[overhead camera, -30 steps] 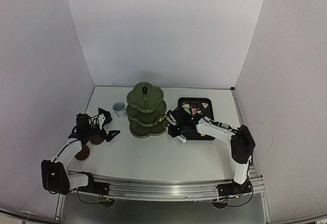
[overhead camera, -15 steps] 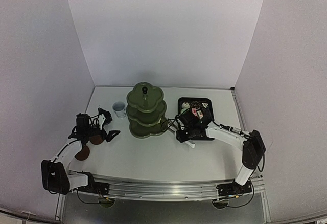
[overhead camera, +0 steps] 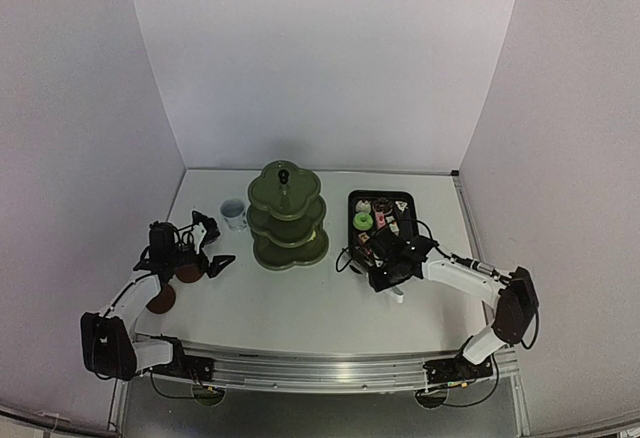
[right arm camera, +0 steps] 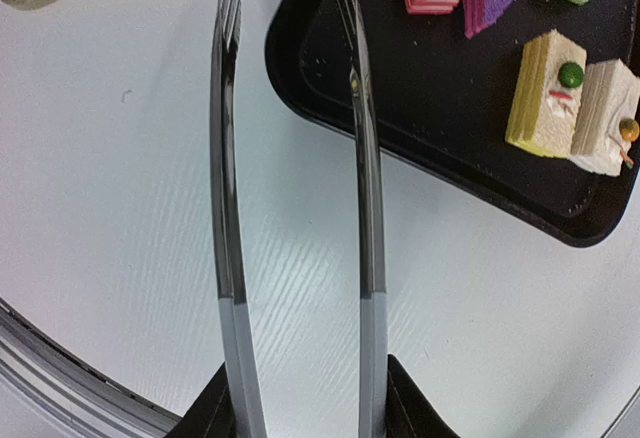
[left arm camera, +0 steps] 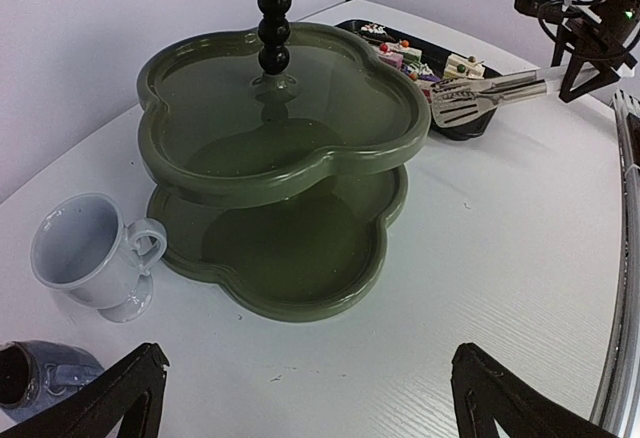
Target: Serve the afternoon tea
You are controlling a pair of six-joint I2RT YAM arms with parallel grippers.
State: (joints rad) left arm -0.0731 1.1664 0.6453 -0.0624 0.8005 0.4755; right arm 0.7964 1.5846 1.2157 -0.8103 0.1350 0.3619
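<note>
Three tiers of the stand [left arm camera: 280, 158] are bare; the cakes [right arm camera: 560, 98] lie on the tray [right arm camera: 440, 108]. Over the last second the right gripper [right arm camera: 300, 408], fingers clamped on empty tongs [right arm camera: 225, 208], was drawn back from stand to tray; a pick is judged next. Left gripper [left arm camera: 310, 398] fingers are spread.

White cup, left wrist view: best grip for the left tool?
Probably the rim of the white cup, from above, on the side away from its handle. It stands upright, mouth open, and the handle faces the green stand close by.
</note>
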